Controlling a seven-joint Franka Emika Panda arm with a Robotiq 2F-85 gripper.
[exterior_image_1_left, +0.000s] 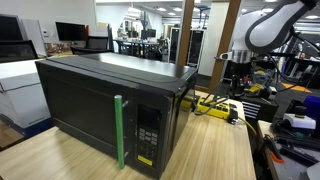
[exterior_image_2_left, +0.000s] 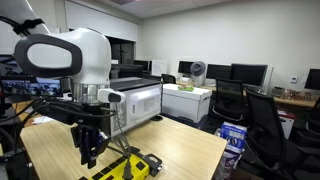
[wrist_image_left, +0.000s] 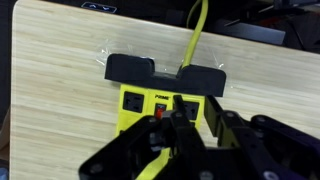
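Black pincer, at 6 o'clock, hangs well above the yellow-and-black plastic power strip lying mid pale wooden surface, yellow cable toward 12 o'clock; released or clenched, cannot tell

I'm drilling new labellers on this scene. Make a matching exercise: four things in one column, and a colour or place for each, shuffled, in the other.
Things:
1. microwave
2. door handle
3. power strip
4. hand

Colour or place:
A. yellow
B. well above the power strip
C. black
D. green

Pairs: 1-C, 2-D, 3-A, 4-B.
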